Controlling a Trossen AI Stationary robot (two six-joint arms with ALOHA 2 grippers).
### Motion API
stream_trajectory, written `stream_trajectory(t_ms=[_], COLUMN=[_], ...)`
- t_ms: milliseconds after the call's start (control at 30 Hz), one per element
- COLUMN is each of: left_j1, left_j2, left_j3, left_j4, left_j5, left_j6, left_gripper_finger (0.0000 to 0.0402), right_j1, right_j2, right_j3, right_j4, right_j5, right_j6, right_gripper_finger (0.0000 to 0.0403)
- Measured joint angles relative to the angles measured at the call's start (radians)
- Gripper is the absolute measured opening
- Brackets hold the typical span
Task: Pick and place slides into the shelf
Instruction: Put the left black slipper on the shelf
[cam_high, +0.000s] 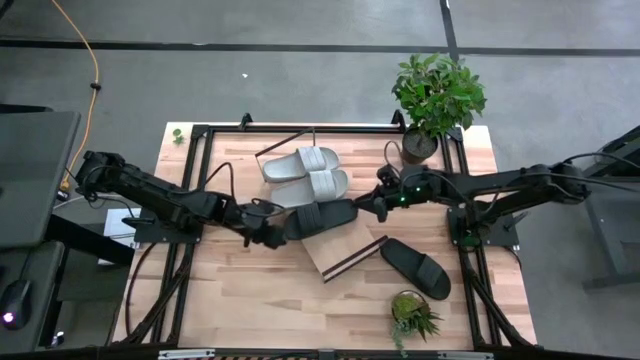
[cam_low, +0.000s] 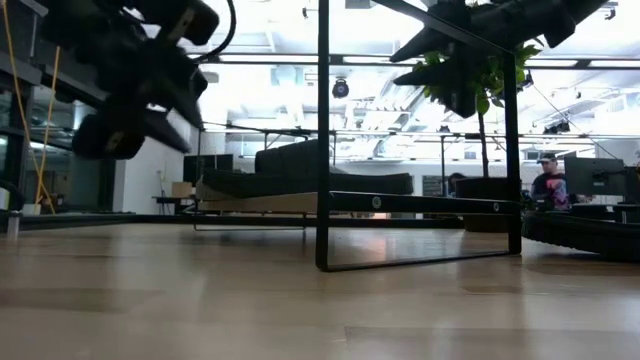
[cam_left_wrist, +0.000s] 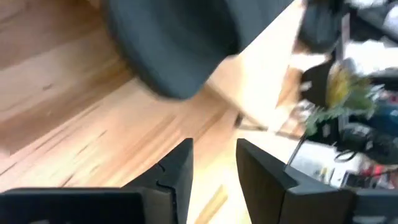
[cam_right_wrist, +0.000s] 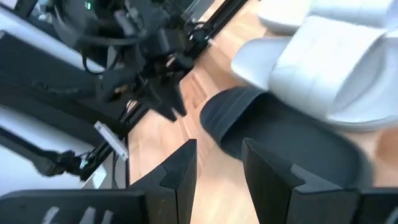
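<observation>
**Q:** High view: where do the slides lie?

**A:** You see two grey slides (cam_high: 306, 172) side by side at the far middle of the table (cam_high: 250, 300). One black slide (cam_high: 322, 217) lies just in front of them, over the far end of the shelf (cam_high: 342, 256), whose light board runs slantwise. A second black slide (cam_high: 415, 267) rests on the table just right of the shelf. Your left gripper (cam_high: 268, 230) is at one end of the first black slide and your right gripper (cam_high: 366, 204) is at the other end. You cannot tell here whether either touches it. A potted plant (cam_high: 436, 95) stands at the far right corner and a small plant (cam_high: 411, 312) stands near the front edge.

**Q:** Low view?

**A:** Both grippers hang high above the tabletop, the left gripper (cam_low: 125, 125) on the left and the right gripper (cam_low: 450, 75) on the right. A black rod frame (cam_low: 322, 150) stands between them. A person (cam_low: 548, 182) sits far behind.

**Q:** Left wrist view?

**A:** Your left fingers (cam_left_wrist: 177, 168) are spread with nothing between them. The black slide (cam_left_wrist: 174, 43) lies beyond their tips, next to the light board (cam_left_wrist: 261, 68).

**Q:** Right wrist view?

**A:** Your right fingers (cam_right_wrist: 183, 168) are also spread. The rounded end of the black slide (cam_right_wrist: 280, 143) lies just past them and the grey slides (cam_right_wrist: 323, 50) lie behind it. The left gripper (cam_right_wrist: 165, 93) faces you from farther off.
</observation>
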Motion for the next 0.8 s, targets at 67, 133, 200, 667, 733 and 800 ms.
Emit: stream_trajectory(t_ms=[67, 133, 200, 667, 733, 800], left_j1=[0.000, 0.000, 0.000, 0.000, 0.000, 0.001], left_j2=[0.000, 0.000, 0.000, 0.010, 0.010, 0.010], left_j3=[0.000, 0.000, 0.000, 0.000, 0.000, 0.000], left_j4=[-0.037, -0.076, -0.132, -0.181, -0.189, -0.189], left_j5=[0.030, 0.048, 0.046, -0.112, -0.113, -0.114], left_j6=[0.013, 0.021, 0.018, -0.009, -0.009, -0.009], left_gripper_finger=[0.0104, 0.0097, 0.0091, 0.0067, 0.0067, 0.0067], right_j1=[-0.011, -0.020, -0.026, -0.027, -0.026, -0.026], right_j2=[-0.030, -0.064, -0.093, -0.141, -0.141, -0.141], right_j3=[0.000, 0.000, 0.000, 0.000, 0.000, 0.000], right_j4=[-0.027, -0.054, -0.077, -0.108, -0.108, -0.109], right_j5=[0.009, 0.019, 0.030, 0.097, 0.105, 0.114], right_j6=[0.001, 0.012, 0.021, 0.018, 0.018, 0.014], right_gripper_finger=[0.0119, 0.0119, 0.0119, 0.0119, 0.0119, 0.0119])
